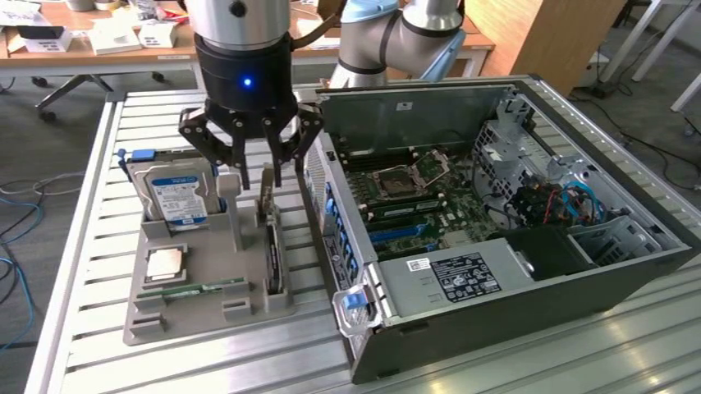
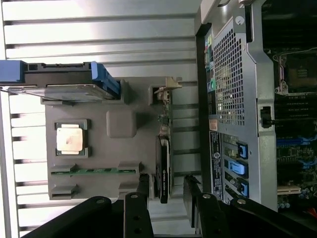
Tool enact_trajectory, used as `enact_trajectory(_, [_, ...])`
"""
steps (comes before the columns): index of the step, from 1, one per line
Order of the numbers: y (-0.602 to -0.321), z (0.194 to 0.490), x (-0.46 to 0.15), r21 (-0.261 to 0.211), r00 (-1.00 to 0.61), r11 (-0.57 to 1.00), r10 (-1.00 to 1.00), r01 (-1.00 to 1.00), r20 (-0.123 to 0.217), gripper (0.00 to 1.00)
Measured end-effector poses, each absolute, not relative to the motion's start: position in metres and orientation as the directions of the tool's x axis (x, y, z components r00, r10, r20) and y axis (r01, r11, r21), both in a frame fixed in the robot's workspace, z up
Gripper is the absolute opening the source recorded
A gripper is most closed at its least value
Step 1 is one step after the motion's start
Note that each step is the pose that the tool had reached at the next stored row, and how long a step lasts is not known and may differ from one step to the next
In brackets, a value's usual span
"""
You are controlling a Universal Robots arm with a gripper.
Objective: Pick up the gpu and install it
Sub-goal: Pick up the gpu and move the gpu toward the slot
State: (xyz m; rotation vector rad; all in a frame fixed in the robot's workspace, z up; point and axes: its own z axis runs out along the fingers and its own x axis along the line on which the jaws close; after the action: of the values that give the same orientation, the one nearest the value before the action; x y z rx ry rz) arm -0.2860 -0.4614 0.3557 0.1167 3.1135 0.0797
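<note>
The gpu (image 1: 271, 246) stands on its long edge in a slot of the grey holder (image 1: 197, 310), its silvery bracket at the far end. In the wrist view the gpu (image 2: 163, 168) appears as a thin dark strip with green board towards the bracket. My gripper (image 1: 263, 174) hangs above the card, open, one finger on each side. In the wrist view the gripper (image 2: 166, 196) straddles the card's near end, and its black fingers (image 2: 143, 191) stand apart from the card with gaps on both sides.
The holder (image 2: 121, 124) also carries a blue-labelled hard drive (image 1: 176, 199), a CPU (image 1: 167, 263) and a green RAM stick (image 1: 203, 288). The open computer case (image 1: 613, 246) lies close beside it, motherboard (image 1: 422, 201) exposed. All of it rests on a slatted metal table (image 1: 77, 246).
</note>
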Motion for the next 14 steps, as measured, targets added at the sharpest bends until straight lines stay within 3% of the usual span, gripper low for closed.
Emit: enact_trajectory(14, [-0.461, 0.330, -0.286, 0.052, -0.997, 0.996, 0.075, 0.074, -0.023, 0.42])
